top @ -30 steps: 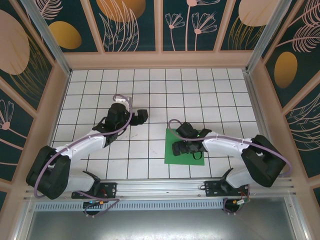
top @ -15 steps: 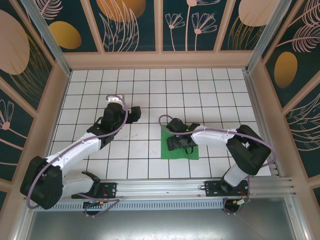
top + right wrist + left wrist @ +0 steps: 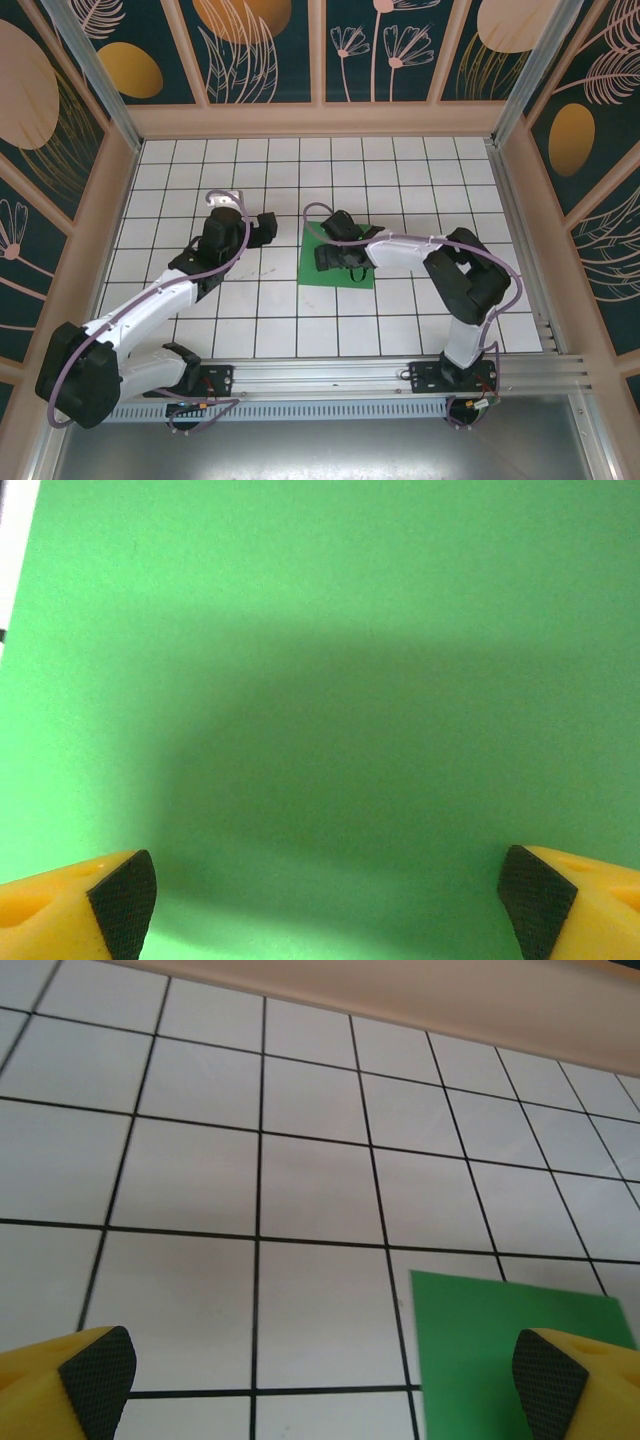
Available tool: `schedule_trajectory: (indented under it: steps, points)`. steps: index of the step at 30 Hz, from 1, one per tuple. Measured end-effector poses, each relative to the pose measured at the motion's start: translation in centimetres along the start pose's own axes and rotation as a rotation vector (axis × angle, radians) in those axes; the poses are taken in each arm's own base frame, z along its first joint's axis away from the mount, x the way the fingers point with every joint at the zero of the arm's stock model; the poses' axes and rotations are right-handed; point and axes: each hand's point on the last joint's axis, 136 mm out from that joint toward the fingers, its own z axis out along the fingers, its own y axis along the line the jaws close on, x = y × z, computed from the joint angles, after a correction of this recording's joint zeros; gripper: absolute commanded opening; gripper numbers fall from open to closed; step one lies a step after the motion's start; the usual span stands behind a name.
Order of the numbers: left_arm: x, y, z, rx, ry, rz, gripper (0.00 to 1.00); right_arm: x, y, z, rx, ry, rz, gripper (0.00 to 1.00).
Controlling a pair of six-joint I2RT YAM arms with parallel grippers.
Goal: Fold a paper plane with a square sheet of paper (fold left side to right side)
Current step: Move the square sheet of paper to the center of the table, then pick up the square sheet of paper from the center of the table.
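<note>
Plainly, nothing is folded yet: the square sheet of paper (image 3: 340,280) lies flat near the middle of the surface (image 3: 400,170). Your right gripper (image 3: 330,890) hangs over it, jaws wide and empty. Your left gripper (image 3: 320,1375) sits open beside its left edge. Every fold remains.

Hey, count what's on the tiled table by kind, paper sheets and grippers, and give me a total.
Paper sheet: 1
Grippers: 2 (left gripper, right gripper)
Total: 3
</note>
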Motion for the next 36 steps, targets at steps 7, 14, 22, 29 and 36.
schedule_trajectory:
  steps: [7,14,22,29,36]
  points:
    - [4.1,-2.2,2.2,0.124,0.173,-0.078,0.78,-1.6,0.8,-1.6,-0.084,-0.034,-0.023,0.93]
    - [8.6,-4.8,4.1,0.252,0.383,-0.152,0.57,-6.1,-3.2,-4.1,-0.088,-0.143,0.037,0.93]
    - [11.6,-8.2,4.0,0.412,0.522,-0.229,0.47,-6.7,-5.6,-1.6,-0.035,-0.111,0.022,0.94]
    - [15.9,-10.1,3.8,0.451,0.650,-0.229,0.48,-6.4,-6.3,0.9,0.012,-0.077,0.011,0.94]
    - [17.5,-9.5,4.5,0.408,0.688,-0.239,0.49,-5.9,-6.6,1.9,0.024,-0.059,0.011,0.93]
